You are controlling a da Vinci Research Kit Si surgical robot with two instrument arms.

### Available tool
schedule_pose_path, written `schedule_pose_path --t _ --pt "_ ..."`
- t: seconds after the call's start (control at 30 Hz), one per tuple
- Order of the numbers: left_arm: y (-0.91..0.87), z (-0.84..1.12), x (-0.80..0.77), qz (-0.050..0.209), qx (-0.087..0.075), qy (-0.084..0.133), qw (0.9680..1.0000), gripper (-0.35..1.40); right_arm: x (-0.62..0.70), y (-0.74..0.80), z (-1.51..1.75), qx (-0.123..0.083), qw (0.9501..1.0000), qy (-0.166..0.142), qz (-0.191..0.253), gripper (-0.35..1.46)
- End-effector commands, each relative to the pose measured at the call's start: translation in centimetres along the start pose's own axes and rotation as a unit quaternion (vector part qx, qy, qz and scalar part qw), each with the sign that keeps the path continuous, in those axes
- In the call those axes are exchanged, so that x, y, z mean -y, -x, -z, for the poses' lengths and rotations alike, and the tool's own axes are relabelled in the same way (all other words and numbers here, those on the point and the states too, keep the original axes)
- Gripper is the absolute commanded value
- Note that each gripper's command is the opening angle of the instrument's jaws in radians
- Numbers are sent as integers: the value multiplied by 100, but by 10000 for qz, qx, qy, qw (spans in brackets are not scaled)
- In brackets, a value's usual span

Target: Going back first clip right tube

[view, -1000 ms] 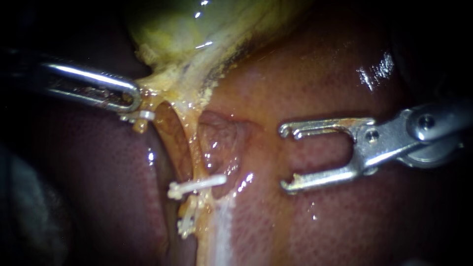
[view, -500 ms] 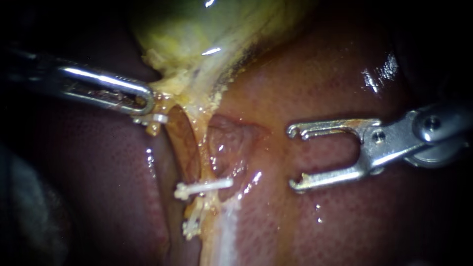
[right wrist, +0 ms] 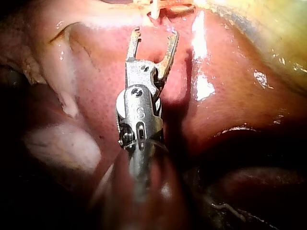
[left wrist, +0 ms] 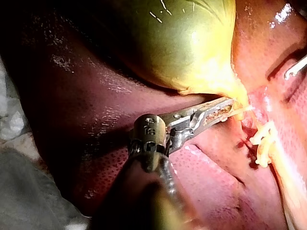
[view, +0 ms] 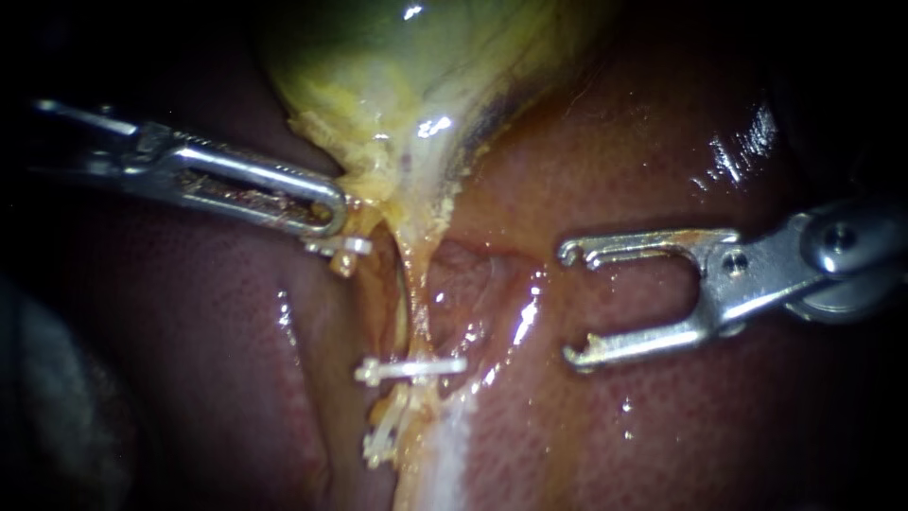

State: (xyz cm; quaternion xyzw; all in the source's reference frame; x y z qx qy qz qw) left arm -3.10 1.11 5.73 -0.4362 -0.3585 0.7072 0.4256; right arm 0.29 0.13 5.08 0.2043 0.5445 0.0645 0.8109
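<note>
At nine to ten o'clock in the endoscope view, the left instrument is seen with its jaws clamped on yellow tissue at the foot of the gallbladder, which fills twelve o'clock. Just below centre, a white clip is set across a pale tube. A second clip lies beyond it toward six o'clock. At three o'clock the right instrument is held over the liver, jaws spread wide and empty.
</note>
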Motion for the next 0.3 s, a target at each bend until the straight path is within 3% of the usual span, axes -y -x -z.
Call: schedule_pose_path --t 0.03,0.3 --pt "0 0 0 -1 0 -3 10000 -35 0 0 0 -1 10000 0 -1 46" --pt "0 0 0 -2 10 10 10000 -35 0 0 0 -1 10000 3 -3 46"
